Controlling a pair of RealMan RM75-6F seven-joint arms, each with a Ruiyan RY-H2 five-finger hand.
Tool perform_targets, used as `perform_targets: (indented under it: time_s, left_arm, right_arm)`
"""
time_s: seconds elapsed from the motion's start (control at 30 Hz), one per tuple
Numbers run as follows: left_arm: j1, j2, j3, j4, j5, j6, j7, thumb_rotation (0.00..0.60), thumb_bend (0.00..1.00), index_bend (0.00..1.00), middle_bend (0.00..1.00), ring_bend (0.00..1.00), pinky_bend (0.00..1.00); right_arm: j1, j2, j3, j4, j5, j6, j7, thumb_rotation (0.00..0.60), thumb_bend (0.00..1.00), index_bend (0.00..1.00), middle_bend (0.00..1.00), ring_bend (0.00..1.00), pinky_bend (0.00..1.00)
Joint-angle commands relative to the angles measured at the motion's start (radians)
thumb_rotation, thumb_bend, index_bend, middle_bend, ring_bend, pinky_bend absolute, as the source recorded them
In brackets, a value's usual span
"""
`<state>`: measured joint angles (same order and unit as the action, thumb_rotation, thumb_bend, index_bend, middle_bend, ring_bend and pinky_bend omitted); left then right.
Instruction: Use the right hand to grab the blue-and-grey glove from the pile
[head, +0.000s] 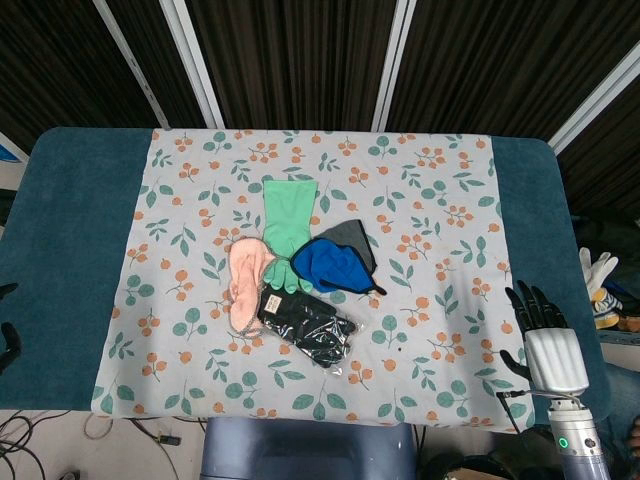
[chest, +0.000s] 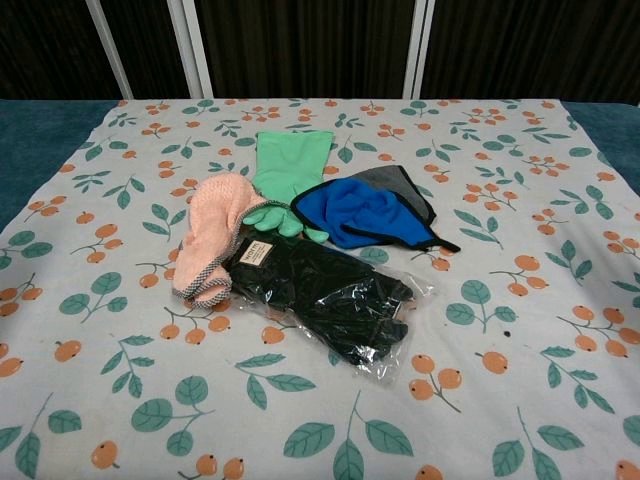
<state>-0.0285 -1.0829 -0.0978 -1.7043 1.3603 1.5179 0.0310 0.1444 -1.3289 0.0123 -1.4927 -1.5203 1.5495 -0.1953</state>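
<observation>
The blue-and-grey glove (head: 340, 261) (chest: 372, 212) lies on the right side of the pile, its blue face up and a grey edge along the back. My right hand (head: 540, 330) hovers open at the table's front right, well apart from the pile, fingers spread and pointing away. Only dark fingertips of my left hand (head: 8, 335) show at the far left edge of the head view; how they lie is unclear. Neither hand appears in the chest view.
A green rubber glove (head: 287, 222) (chest: 285, 172), a pink cloth and black gloves in a clear bag (head: 308, 325) (chest: 325, 292) make up the pile. All lie on a floral cloth (head: 440, 210) over a teal table (head: 70, 250).
</observation>
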Motion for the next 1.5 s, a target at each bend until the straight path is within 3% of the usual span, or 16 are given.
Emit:
perform_targets:
  time_s: [0.03,0.93,1.1,1.23,1.5]
  left_arm:
    - [-0.001,0.000,-0.002,-0.001,-0.004,-0.001,0.002,0.600,0.70,0.19,0.07,0.09,0.03]
    - [0.003,-0.001,-0.007,-0.014,-0.010,0.007,0.000,0.600,0.70,0.19,0.07,0.09,0.03]
    - [0.004,0.000,-0.004,-0.015,-0.002,0.008,-0.003,0.600,0.70,0.19,0.07,0.09,0.03]
    - [0.002,0.002,-0.004,-0.018,-0.001,0.006,-0.002,0.600,0.69,0.19,0.07,0.09,0.03]
    - [0.002,0.005,-0.005,-0.018,-0.008,0.000,-0.008,0.600,0.70,0.19,0.07,0.09,0.03]
  right_arm:
    - [-0.003,-0.001,0.003,0.000,-0.003,0.002,-0.001,0.600,0.23,0.00,0.01,0.07,0.21]
    - [0.001,-0.011,0.038,0.024,0.007,-0.052,0.082,0.600,0.23,0.00,0.04,0.07,0.21]
    - [0.089,0.043,0.058,-0.020,0.018,-0.204,0.122,0.600,0.23,0.00,0.05,0.07,0.21]
    - [0.196,0.099,0.119,-0.068,0.068,-0.356,0.135,0.600,0.23,0.00,0.05,0.07,0.21]
    - [0.342,0.055,0.220,-0.086,0.210,-0.514,0.027,0.600,0.23,0.00,0.07,0.07,0.21]
